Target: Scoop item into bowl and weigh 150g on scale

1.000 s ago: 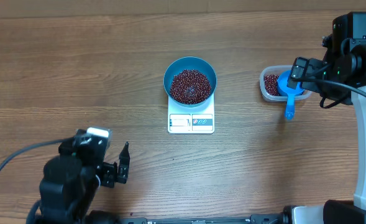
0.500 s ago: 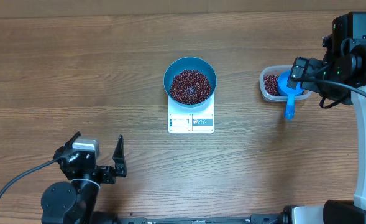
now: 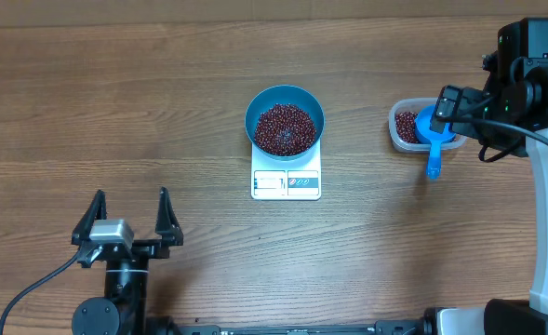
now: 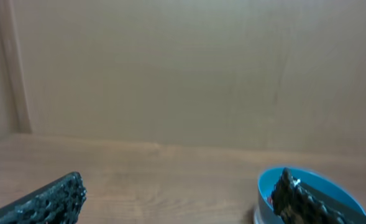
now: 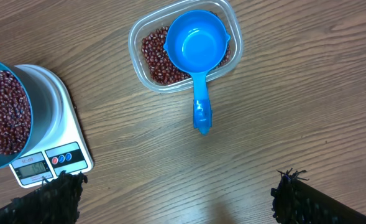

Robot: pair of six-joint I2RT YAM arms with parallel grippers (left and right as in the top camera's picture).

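The table (image 3: 115, 112) was brown wood with a long grain running left to right, and its top looked dry and clean around the scale (image 3: 286, 181). The scale stood near the middle, with its display edge turned toward the robot. The bowl (image 3: 248, 116) sat on the scale and covered most of the platform. The beans (image 3: 285, 128) made a dark heap inside the bowl.

To the right of the scale, well apart from it, stood a clear tub (image 5: 133, 46) with more beans. A scoop (image 5: 196, 43) rested with its cup in the tub, and its handle reached over the rim on the side toward the robot.

The right gripper (image 5: 179, 186) hung above the table to the right of the scale, near the tub. Its fingers were spread wide and held nothing. The left gripper (image 3: 130, 195) was to the left of the scale and nearer the robot, also spread wide and empty.

Beyond the scale, on the far side of the table, the left wrist view showed a plain beige wall (image 4: 183, 74).
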